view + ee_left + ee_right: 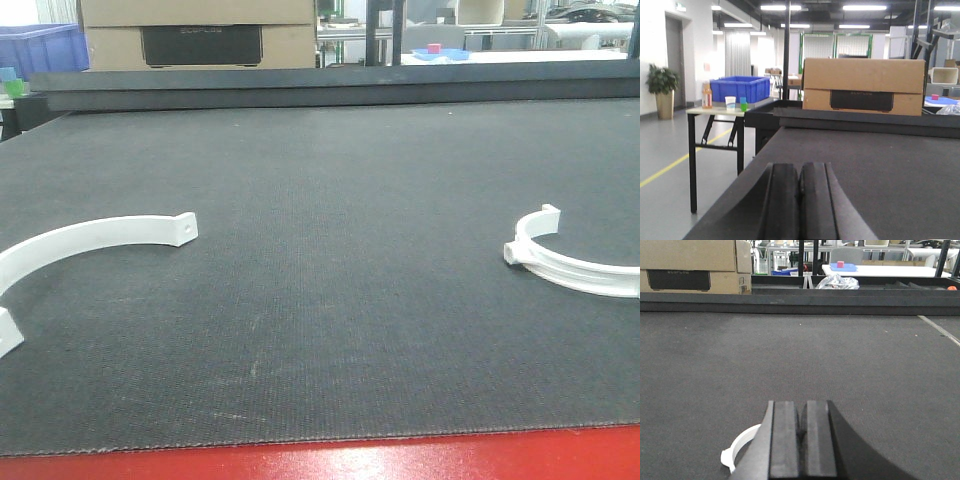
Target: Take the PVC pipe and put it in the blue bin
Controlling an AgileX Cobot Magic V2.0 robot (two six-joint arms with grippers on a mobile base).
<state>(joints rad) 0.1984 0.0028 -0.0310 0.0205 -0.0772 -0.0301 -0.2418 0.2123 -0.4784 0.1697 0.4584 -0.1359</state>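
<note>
Right hand [802, 412] and left hand [799, 172] are closed, empty. One white pipe piece [728, 458] lies by my right hand, near right on the counter [865, 365]; light, stiff, probably slick: pinch its thin band.

Mat [330, 250] centre open; white arc [90, 237] left, white clamp [575, 268] right; cardboard box [200, 30] behind far rail [330, 85].

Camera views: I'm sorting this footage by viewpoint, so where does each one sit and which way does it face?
Front view: low at the near edge, looking across the dark mat at two white PVC pieces; no robot parts show.
Left wrist: behind the left gripper, jaws shut, facing the cardboard box and blue bin.
Right wrist: behind the right gripper, jaws shut, facing across the mat; a PVC piece lies at its left.
Shared: all three show the cardboard box.
</note>
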